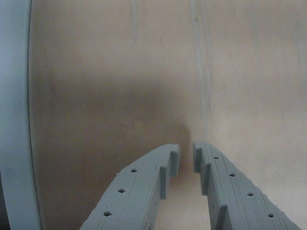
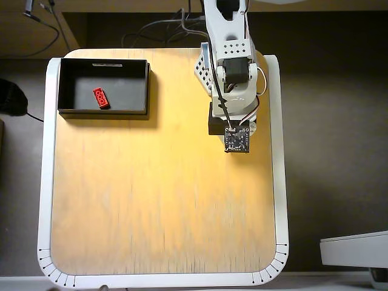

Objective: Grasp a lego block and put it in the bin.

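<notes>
The red lego block (image 2: 100, 97) lies inside the black bin (image 2: 66, 82) at the table's far left corner in the overhead view, on the bin's floor near its middle. My gripper (image 1: 186, 155) shows in the wrist view with its grey fingers nearly together, only a narrow gap between the tips and nothing in it, over bare wood. The arm (image 2: 233, 66) is folded at the far right of the table, well away from the bin. Neither the block nor the bin shows in the wrist view.
The wooden table top (image 2: 157, 194) has a raised white rim (image 2: 45, 182), which also shows in the wrist view (image 1: 14, 120) at the left. Cables (image 2: 151, 30) lie behind the table. A pale object (image 2: 354, 248) sits off the table at lower right.
</notes>
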